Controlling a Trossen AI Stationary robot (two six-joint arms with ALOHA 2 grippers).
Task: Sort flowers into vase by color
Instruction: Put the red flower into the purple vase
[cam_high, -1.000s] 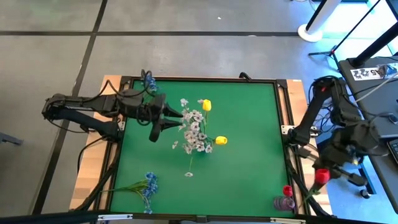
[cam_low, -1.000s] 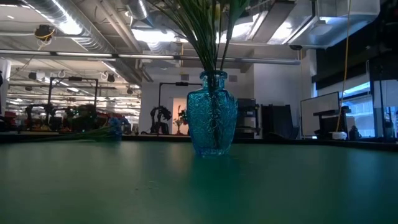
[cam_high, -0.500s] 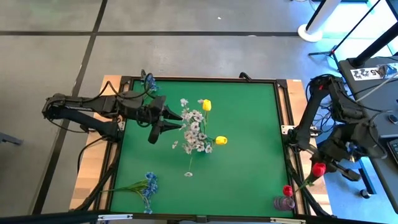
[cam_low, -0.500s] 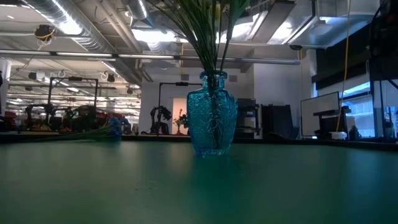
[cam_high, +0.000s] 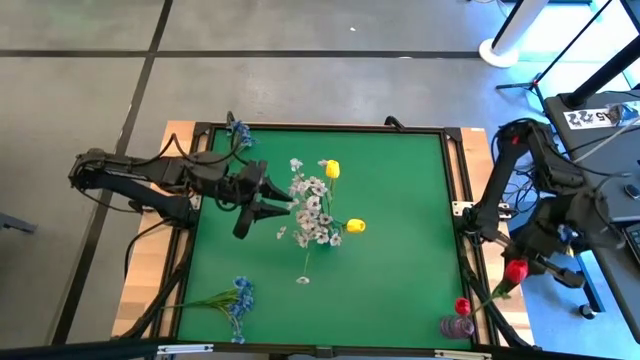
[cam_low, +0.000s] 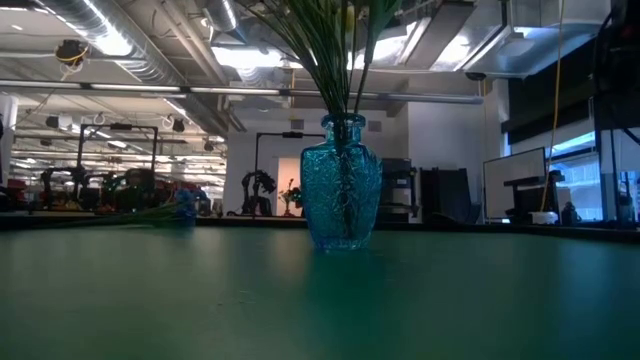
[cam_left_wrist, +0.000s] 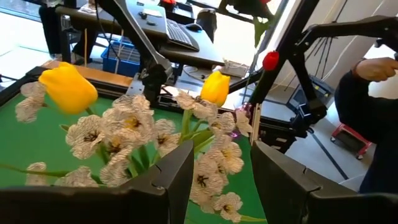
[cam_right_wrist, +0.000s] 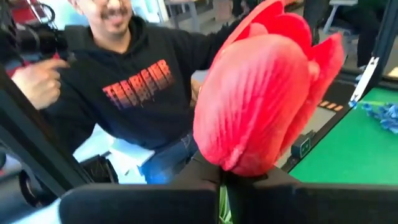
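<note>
Right claw (cam_high: 528, 262) clamps red bud (cam_high: 515, 271), stem slanting toward table's near corner; left claw (cam_high: 275, 196) gapes.

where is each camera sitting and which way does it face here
High view: above the table, looking straight down; both arms show, left gripper by the white sprigs, right gripper off the table's right edge.
Low view: at tabletop height, looking level at the blue vase; no arm shows.
Left wrist view: behind its open jaws, facing the bouquet.
Right wrist view: facing the red flower it grips and a person.
Shared: the red flower.
</note>
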